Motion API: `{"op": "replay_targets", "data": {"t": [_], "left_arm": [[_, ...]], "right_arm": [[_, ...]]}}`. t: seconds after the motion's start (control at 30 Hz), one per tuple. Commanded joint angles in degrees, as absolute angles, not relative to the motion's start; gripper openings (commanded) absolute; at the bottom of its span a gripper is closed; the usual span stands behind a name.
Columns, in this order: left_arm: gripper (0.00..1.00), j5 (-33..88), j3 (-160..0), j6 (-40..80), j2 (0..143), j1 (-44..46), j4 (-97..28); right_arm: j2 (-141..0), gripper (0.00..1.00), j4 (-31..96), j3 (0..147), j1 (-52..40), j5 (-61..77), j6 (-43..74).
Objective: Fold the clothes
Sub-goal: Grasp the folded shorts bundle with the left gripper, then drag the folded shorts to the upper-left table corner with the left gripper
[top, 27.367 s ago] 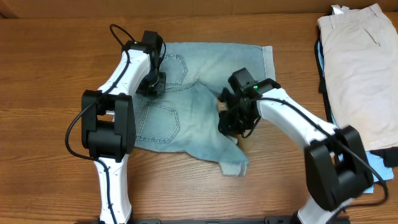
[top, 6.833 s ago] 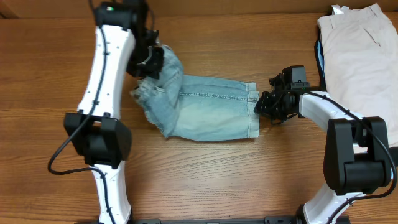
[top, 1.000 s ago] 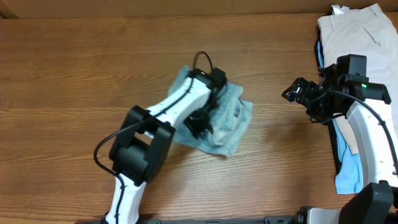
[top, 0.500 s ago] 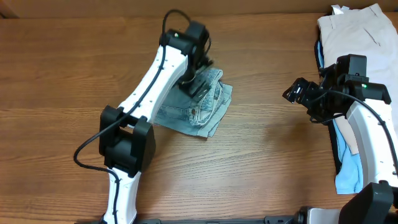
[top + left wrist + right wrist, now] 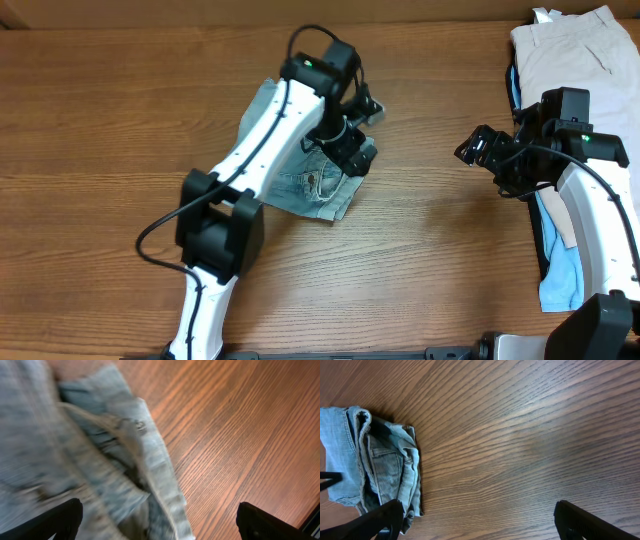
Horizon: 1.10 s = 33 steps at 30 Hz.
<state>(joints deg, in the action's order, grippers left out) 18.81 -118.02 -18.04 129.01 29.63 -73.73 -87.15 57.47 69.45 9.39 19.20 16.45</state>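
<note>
Faded light-blue jeans (image 5: 300, 186) lay in a rumpled, roughly folded bundle near the middle of the table (image 5: 100, 130), with layered edges and seams showing. The left gripper (image 5: 352, 148) was over the bundle's right edge, jaws wide apart and gripping nothing. The right gripper (image 5: 480, 150) was toward the table's right side, also spread wide and empty.

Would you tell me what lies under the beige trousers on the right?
A sky-blue garment shows beneath the beige trousers; its remainder is covered by them and the right arm.
</note>
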Motion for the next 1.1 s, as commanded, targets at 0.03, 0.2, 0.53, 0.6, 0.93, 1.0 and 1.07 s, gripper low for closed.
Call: {"op": "replay_targets", "data": {"t": [0.03,0.2,0.53,0.6,0.93,1.0,1.07], "left_arm": [[1.0,19.7,-116.62,-19.31,133.93,30.87,-73.78],[0.96,15.66,-116.62,-19.29,137.8,31.2,-75.11],[0.71,-8.01,-116.49,-12.34,143.35,29.98,-75.66],[0.64,-12.05,-116.42,-11.09,143.79,28.86,-74.52],[0.63,-15.25,-116.4,-11.57,144.0,16.93,-59.42],[0.62,-15.18,-116.4,-11.94,144.0,13.52,-55.64],[0.62,-15.03,-116.4,-13.13,144.0,10.39,-52.21]], "right_arm": [[-85.73,1.0,57.28,70.85,9.61,18.87,16.05],[-85.73,1.0,57.23,70.85,9.61,18.39,16.05],[-85.8,1.0,57.23,70.85,9.61,17.54,16.05],[-85.84,1.0,57.25,70.85,9.61,17.37,16.05],[-85.84,1.0,57.25,70.85,9.61,16.21,16.05],[-85.84,1.0,57.28,70.85,9.61,15.81,16.05],[-85.84,1.0,57.28,70.85,9.61,15.25,16.08]]}}
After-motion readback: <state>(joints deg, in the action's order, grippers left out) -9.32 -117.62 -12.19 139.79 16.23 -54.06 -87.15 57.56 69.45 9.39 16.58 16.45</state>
